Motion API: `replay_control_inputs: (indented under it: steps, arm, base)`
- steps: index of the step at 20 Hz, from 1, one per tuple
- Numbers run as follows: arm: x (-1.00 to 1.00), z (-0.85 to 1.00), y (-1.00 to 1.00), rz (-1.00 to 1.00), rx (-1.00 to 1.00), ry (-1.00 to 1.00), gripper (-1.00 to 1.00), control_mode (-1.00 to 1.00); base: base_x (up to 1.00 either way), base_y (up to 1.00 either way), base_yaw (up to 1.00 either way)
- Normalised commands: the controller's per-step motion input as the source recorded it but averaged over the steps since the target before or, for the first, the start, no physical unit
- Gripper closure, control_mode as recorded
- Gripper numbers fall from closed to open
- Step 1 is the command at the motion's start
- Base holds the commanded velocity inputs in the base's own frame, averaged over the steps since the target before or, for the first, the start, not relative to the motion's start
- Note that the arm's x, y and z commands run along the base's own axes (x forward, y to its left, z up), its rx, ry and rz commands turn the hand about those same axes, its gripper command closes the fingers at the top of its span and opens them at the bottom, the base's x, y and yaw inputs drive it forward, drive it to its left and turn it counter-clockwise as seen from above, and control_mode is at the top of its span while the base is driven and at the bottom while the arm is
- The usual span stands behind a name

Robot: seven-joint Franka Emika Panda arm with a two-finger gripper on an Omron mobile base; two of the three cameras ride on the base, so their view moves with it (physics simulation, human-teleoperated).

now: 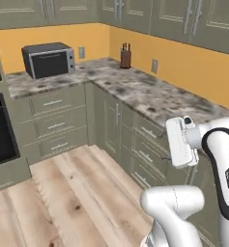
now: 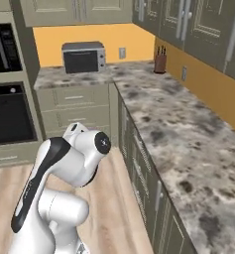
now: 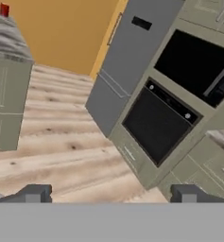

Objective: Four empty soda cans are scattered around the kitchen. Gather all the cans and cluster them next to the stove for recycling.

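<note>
A red soda can stands small and far off on a speckled counter top at the upper left of the hand view. My gripper is open, its two dark fingertips wide apart with nothing between them. It is held high over the wooden floor, facing the wall oven and far from the can. In the left base view the gripper sits at the end of the raised white arm, beside the counter's front. The stove is out of view.
An L-shaped speckled counter carries a dark toaster oven and a knife block in the corner. The black-doored wall oven stands beside a grey fridge. Wooden floor lies open between the cabinets.
</note>
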Motion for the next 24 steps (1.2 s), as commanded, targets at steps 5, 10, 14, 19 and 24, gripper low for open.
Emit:
replay_control_inputs:
  steps: [5,10,14,19,24]
  arm:
    - [0.0,0.0,0.0,0.0,0.0,0.0,-1.0,1.0]
    - [0.0,0.0,0.0,0.0,0.0,0.0,-1.0,1.0]
    - [0.0,0.0,0.0,0.0,0.0,0.0,-1.0,1.0]
    - [0.0,0.0,0.0,0.0,0.0,0.0,-1.0,1.0]
    - [0.0,0.0,0.0,0.0,0.0,0.0,-1.0,1.0]
  base:
    - [0.0,0.1,0.5]
    - [0.0,0.19,0.49]
    - [0.0,0.22,0.48]
    - [0.0,0.24,0.32]
    - [0.36,0.14,0.01]
